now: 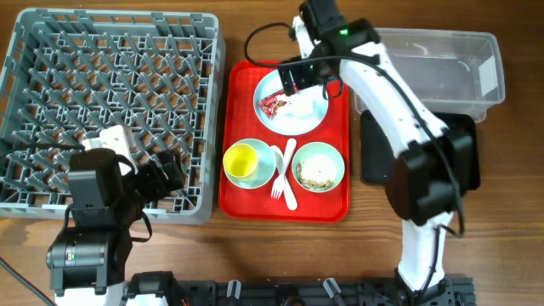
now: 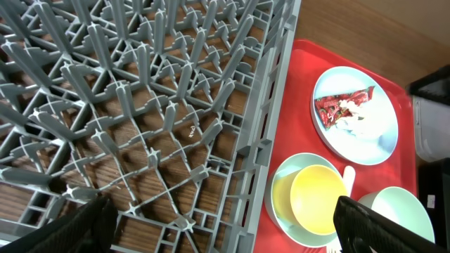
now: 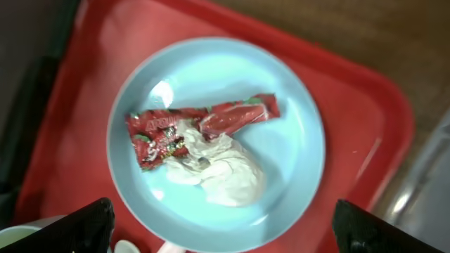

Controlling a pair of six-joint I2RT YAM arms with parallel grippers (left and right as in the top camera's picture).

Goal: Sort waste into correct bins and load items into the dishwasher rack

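Observation:
The grey dishwasher rack (image 1: 110, 110) fills the left and holds nothing. A red serving tray (image 1: 336, 204) carries the pale round plate (image 1: 310, 115) with the red-and-white wrapper (image 1: 273, 104) and crumpled tissue (image 1: 297, 106). The yellow cup (image 1: 240, 159) sits in one blue bowl (image 1: 263, 174). The other bowl (image 1: 318, 167) holds rice scraps. White fork and spoon (image 1: 283, 174) lie between them. My right gripper (image 3: 225, 232) is open above the plate (image 3: 281, 119), wrapper (image 3: 169, 130) and tissue (image 3: 225, 169). My left gripper (image 2: 225, 232) is open over the rack's front right corner (image 2: 140, 105), beside the cup (image 2: 320, 200).
The clear plastic tub (image 1: 433, 64) stands at the back right. The shallow black tray (image 1: 374, 149) lies in front of it, largely covered by the right arm. The red tray lies between the rack and these bins.

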